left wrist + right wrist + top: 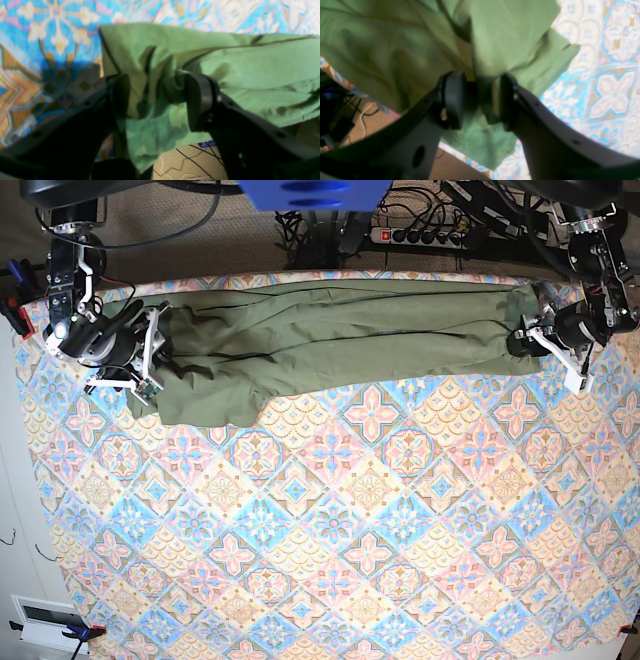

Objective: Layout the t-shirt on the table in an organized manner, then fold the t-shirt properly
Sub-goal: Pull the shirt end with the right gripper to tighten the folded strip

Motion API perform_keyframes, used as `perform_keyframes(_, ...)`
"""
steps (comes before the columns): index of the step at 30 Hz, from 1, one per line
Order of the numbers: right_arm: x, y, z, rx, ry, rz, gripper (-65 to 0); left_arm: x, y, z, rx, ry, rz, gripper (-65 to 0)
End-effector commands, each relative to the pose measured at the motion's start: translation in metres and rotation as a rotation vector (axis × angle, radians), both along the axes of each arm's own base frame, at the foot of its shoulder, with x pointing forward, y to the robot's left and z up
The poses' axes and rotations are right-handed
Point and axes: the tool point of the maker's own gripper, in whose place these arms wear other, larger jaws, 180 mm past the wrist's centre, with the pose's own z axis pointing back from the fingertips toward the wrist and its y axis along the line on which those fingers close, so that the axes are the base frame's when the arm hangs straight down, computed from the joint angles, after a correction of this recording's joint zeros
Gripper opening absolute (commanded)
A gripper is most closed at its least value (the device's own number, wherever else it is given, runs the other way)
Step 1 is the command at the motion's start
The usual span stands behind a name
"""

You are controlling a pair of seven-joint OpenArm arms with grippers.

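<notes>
The olive-green t-shirt point(330, 330) lies stretched in a long, creased band along the far edge of the table point(350, 530). My left gripper point(530, 340) is at the band's right end in the base view, my right gripper point(150, 365) at its left end. Seen from the left wrist, the left gripper point(160, 100) has its jaws spread, with a bunch of t-shirt point(250, 67) loose between them. The right gripper point(480, 100) also stands with jaws apart around a fold of t-shirt point(395, 45), which lies on the table point(607, 75).
A power strip with cables point(420, 230) lies on the floor behind the table. Clamps point(15, 290) hold the cloth at the table's left edge. Floor and wires point(357, 117) show below the table edge in the right wrist view.
</notes>
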Motion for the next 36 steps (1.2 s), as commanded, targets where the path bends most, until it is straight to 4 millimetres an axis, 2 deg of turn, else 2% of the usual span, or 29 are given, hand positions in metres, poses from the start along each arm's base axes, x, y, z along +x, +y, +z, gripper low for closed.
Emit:
perform_keyframes(1,0.009,-0.006,0.015,-0.016,-0.049,0.012,-41.3,0.003,0.007,0.004,0.007,-0.013,0.008,-30.4)
perform_keyframes(5,0.014,-0.015,0.023,-0.028,-0.074,-0.011,-41.8,0.0,0.01,-0.001,0.026,0.007,0.006,-31.3)
perform_keyframes(7,0.016,-0.02,0.025,-0.033,-0.083,-0.027,-41.8,-0.002,0.015,-0.003,0.06,0.021,0.004,-36.2)
perform_keyframes(10,0.018,-0.03,0.03,-0.041,-0.099,-0.056,-41.6,0.002,0.025,-0.003,0.12,0.027,0.004,-46.9)
perform_keyframes(14,0.025,-0.032,0.037,-0.042,-0.123,-0.062,-41.3,0.005,0.03,-0.001,0.145,0.025,0.007,-43.9)
perform_keyframes(16,0.035,-0.03,0.044,-0.038,-0.151,-0.062,-41.3,0.006,0.03,0.0,0.146,0.023,0.008,-42.8)
perform_keyframes(20,0.059,-0.013,0.059,-0.023,-0.208,-0.011,-41.2,0.006,0.031,0.0,0.15,0.023,0.01,-42.5)
perform_keyframes(26,0.091,-0.011,0.088,-0.019,-0.3,-0.008,-41.3,0.006,0.031,0.0,0.149,0.021,0.012,-42.5)
perform_keyframes(29,0.099,-0.004,0.072,0.041,-0.264,-0.043,-41.3,0.007,0.03,0.0,0.144,0.017,0.011,-42.5)
perform_keyframes(33,0.109,0.002,0.041,0.138,-0.181,-0.119,-41.3,0.007,0.029,0.001,0.141,0.016,0.01,-42.5)
perform_keyframes(36,0.117,-0.003,0.019,0.184,-0.113,-0.177,-41.3,0.008,0.029,0.001,0.14,0.012,0.009,-42.5)
